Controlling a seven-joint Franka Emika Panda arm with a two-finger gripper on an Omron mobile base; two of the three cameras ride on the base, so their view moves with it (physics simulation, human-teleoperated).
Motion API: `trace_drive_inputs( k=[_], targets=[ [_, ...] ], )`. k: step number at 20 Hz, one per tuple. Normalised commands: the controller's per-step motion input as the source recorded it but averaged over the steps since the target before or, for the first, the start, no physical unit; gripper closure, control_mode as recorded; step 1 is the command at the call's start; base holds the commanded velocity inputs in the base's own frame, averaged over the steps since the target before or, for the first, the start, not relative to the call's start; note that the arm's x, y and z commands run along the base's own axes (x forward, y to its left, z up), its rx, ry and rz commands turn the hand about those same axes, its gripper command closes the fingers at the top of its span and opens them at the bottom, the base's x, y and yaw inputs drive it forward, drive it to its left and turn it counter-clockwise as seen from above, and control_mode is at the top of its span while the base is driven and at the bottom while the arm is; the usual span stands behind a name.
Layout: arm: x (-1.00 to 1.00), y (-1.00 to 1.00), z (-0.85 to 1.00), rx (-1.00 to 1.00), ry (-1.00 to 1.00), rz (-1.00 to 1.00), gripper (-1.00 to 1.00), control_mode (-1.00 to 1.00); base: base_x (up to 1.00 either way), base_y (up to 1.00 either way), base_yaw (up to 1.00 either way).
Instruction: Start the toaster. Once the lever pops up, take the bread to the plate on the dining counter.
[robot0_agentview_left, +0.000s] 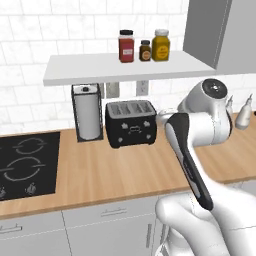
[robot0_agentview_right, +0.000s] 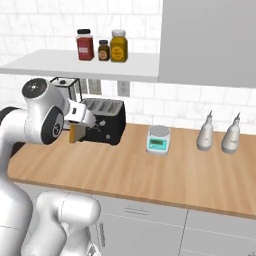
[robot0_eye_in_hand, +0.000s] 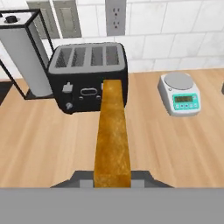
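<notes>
The black toaster (robot0_agentview_left: 131, 124) (robot0_agentview_right: 105, 120) (robot0_eye_in_hand: 87, 76) stands at the back of the wood worktop, its slots empty in the hand view. My gripper (robot0_eye_in_hand: 113, 179) is shut on the bread (robot0_eye_in_hand: 113, 135), a golden-brown slice seen edge-on that reaches toward the toaster's front. In the right base view the bread (robot0_agentview_right: 76, 134) hangs below my hand, just in front of the toaster and above the worktop. The plate and the dining counter are out of view.
A paper-towel holder (robot0_agentview_left: 87, 112) (robot0_eye_in_hand: 24, 57) stands left of the toaster, a dark cooktop (robot0_agentview_left: 25, 165) further left. Right of it are a small scale (robot0_agentview_right: 159, 139) (robot0_eye_in_hand: 179, 94) and two bottles (robot0_agentview_right: 206, 132). A shelf (robot0_agentview_left: 100, 70) with jars and a wall cabinet hang overhead.
</notes>
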Motion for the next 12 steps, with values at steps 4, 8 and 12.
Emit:
trace_drive_inputs(
  k=[4,8,12],
  targets=[
    [0.00,0.00,0.00,0.00,0.00,0.00,1.00,1.00,-0.58,0.00,-0.07],
    [0.00,0.00,0.00,0.00,0.00,0.00,1.00,1.00,-0.95,0.00,-0.24],
    [0.00,0.00,0.00,0.00,0.00,0.00,1.00,1.00,-0.82,-0.11,-0.62]
  ],
)
